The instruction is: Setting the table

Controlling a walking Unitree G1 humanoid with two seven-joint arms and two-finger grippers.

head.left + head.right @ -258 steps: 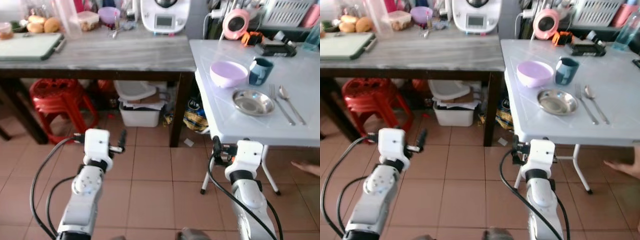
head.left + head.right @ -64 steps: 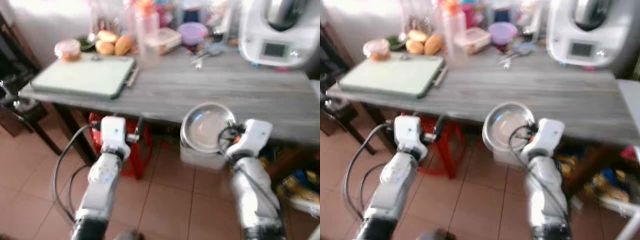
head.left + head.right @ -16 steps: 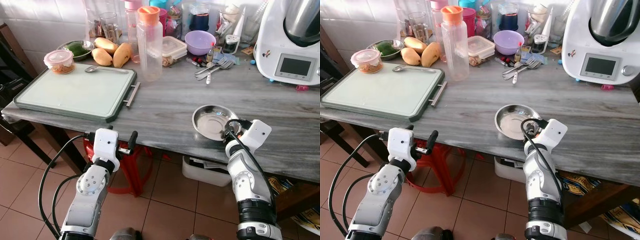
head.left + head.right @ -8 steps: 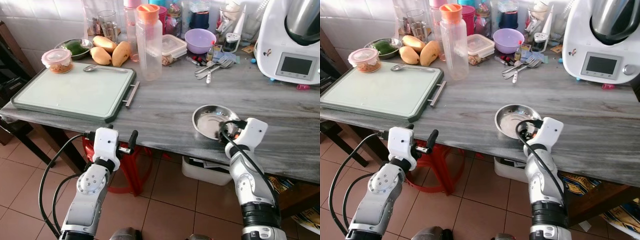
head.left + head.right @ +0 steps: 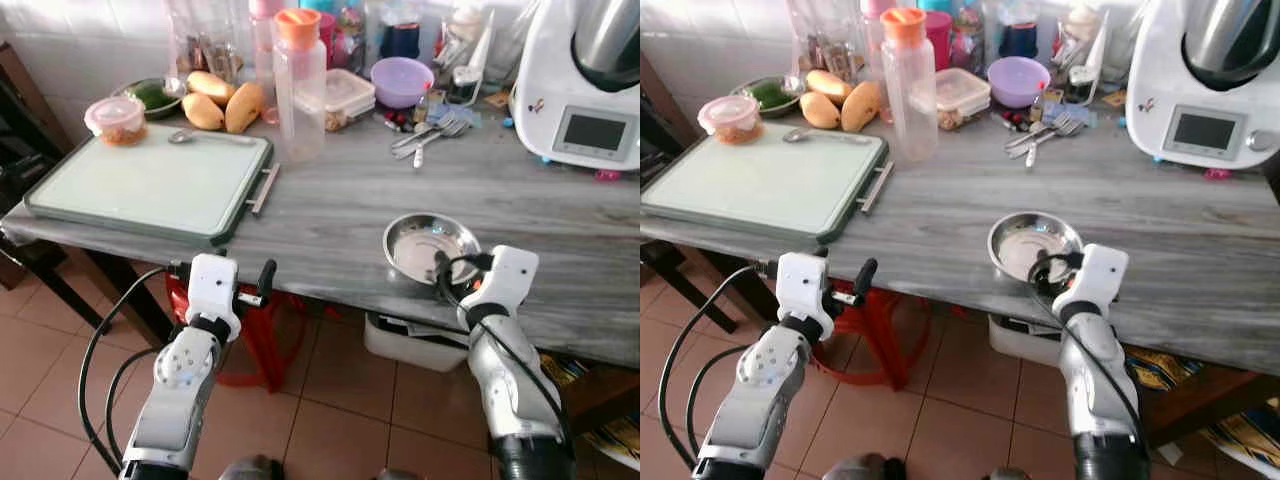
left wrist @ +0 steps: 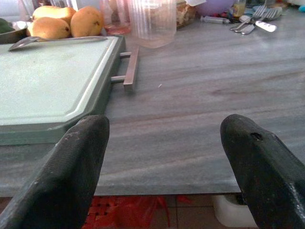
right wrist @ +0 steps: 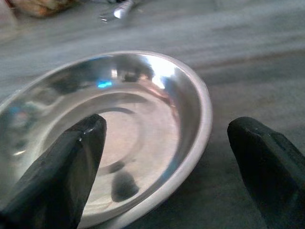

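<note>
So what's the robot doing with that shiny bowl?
The robot's right claw is open at the near rim of a small steel dish sitting on the grey wooden counter, one finger over the bowl, one outside. Its left claw hangs open at the counter's edge, holding nothing.

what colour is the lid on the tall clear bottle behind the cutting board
Orange. The bottle lid shows best in the right eye view.
</note>
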